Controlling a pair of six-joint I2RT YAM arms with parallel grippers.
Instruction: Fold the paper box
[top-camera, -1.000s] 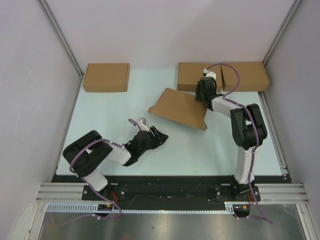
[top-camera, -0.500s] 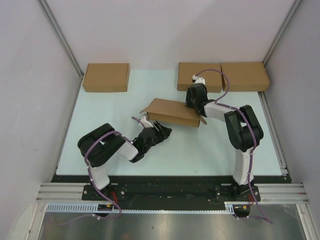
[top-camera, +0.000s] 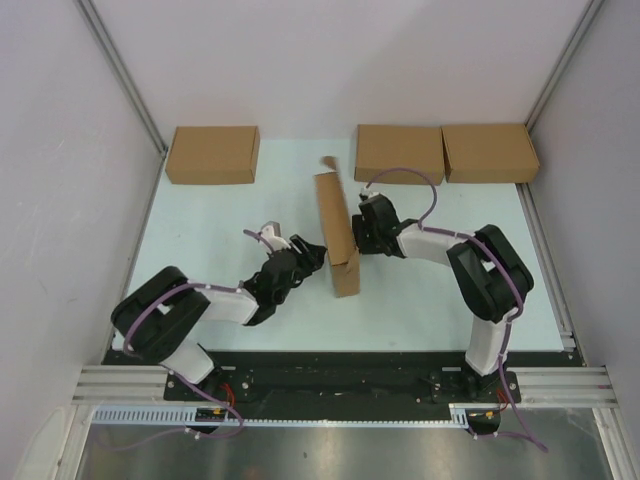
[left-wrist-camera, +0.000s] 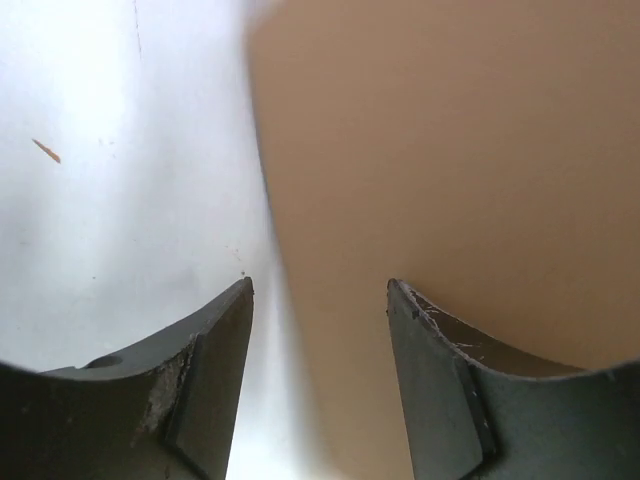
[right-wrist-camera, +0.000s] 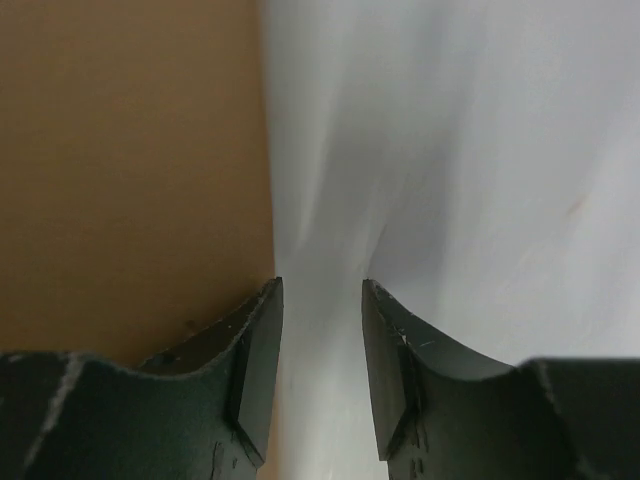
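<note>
The paper box (top-camera: 338, 232) is a narrow brown cardboard box, not yet closed, standing on its long edge in the middle of the table, running front to back. My left gripper (top-camera: 314, 256) is open at its left face near the front end. In the left wrist view the open gripper (left-wrist-camera: 320, 288) faces the brown cardboard (left-wrist-camera: 450, 150), with nothing between the fingers. My right gripper (top-camera: 359, 232) is open against the box's right face. In the right wrist view the gripper (right-wrist-camera: 322, 285) holds nothing, and the cardboard (right-wrist-camera: 130, 150) lies beside its left finger.
Three compact brown boxes lie along the back edge: one at the back left (top-camera: 212, 154), two side by side at the back right (top-camera: 399, 153) (top-camera: 490, 152). Grey enclosure walls and aluminium rails border the pale table (top-camera: 200, 230).
The paper box has gone from lying tilted in the right gripper's reach to standing on edge mid-table. Both grippers have moved in to its two faces.
</note>
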